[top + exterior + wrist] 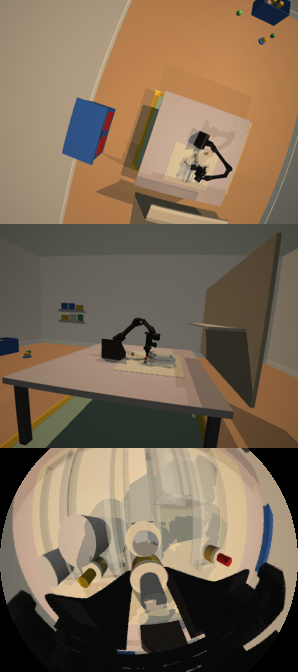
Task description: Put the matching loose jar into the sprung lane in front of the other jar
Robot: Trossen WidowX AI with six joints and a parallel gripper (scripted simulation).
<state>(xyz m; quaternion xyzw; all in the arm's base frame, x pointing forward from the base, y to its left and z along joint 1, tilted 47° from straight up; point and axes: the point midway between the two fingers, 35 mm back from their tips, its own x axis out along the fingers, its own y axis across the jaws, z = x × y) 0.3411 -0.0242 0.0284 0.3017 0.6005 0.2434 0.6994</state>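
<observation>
Wrist view: the jaws point(200, 171) point(147, 354) grip a pale-rimmed jar point(149, 571), probably light, stiff and slippery; squeeze its sides squarely, keeping it upright.

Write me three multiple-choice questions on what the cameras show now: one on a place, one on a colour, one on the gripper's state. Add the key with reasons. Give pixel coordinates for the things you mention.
1. In the wrist view, where is the red-capped jar point(218, 556)?
A. Left of the gripper point(148, 590)
B. Between the gripper's fingers
C. Right of the gripper

2. What colour is the end of the small jar point(91, 574) at the left in the wrist view?
A. Dark yellow
B. Bright blue
C. Pink

3. How does the gripper stand?
A. Wide open, nothing in it
B. Closed on a grey-topped jar point(152, 586)
C. Shut, nothing in it

Key:
1: C, the red cap shows beyond the right-hand finger.
2: A, its near end is dark yellow.
3: B, the fingers flank that jar on both sides.
</observation>
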